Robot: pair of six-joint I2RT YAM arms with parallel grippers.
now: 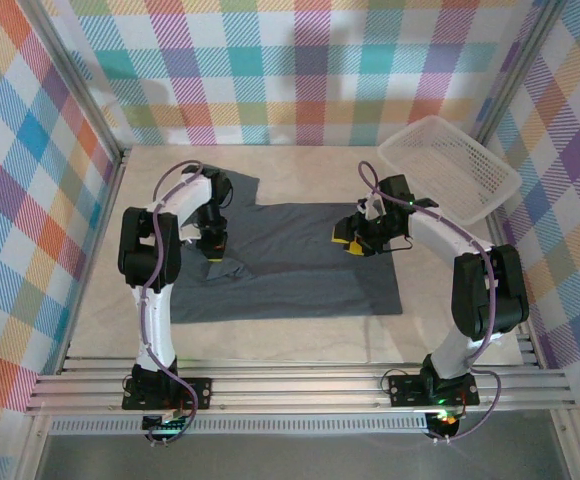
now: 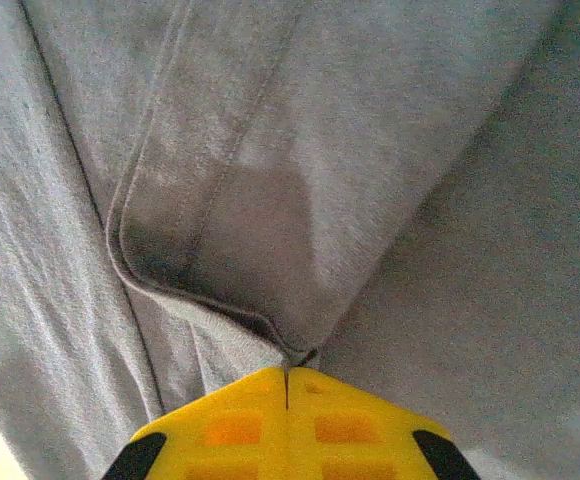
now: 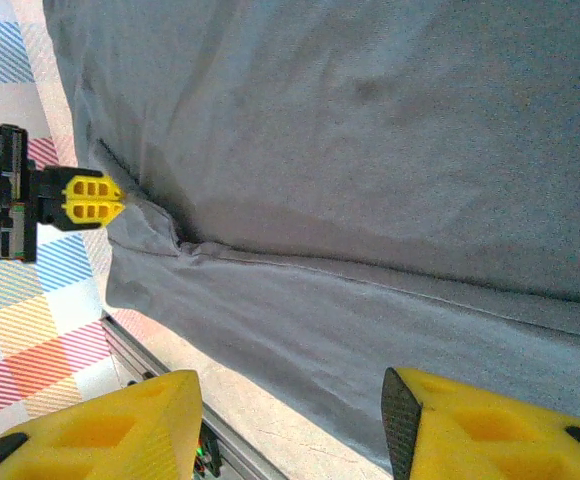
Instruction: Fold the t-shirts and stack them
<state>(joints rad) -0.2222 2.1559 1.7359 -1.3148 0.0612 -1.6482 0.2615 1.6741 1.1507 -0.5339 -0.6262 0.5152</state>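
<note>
A dark slate-grey t-shirt (image 1: pixel 300 265) lies spread on the table, with one sleeve reaching toward the back left. My left gripper (image 1: pixel 213 256) sits at the shirt's left part. Its yellow jaws (image 2: pixel 286 374) are shut, pinching a raised fold of the hem (image 2: pixel 220 320). My right gripper (image 1: pixel 349 238) hovers over the right half of the shirt. Its two yellow fingers (image 3: pixel 288 405) stand open, nothing between them. The grey cloth (image 3: pixel 370 130) and a seam lie below, and the left gripper (image 3: pixel 92 198) shows across the shirt.
A white lattice basket (image 1: pixel 452 166) stands tilted at the back right, close to the right arm. Plaid walls surround the table. A metal rail (image 1: pixel 300 385) runs along the near edge. Bare tabletop (image 1: pixel 440 300) lies right of the shirt.
</note>
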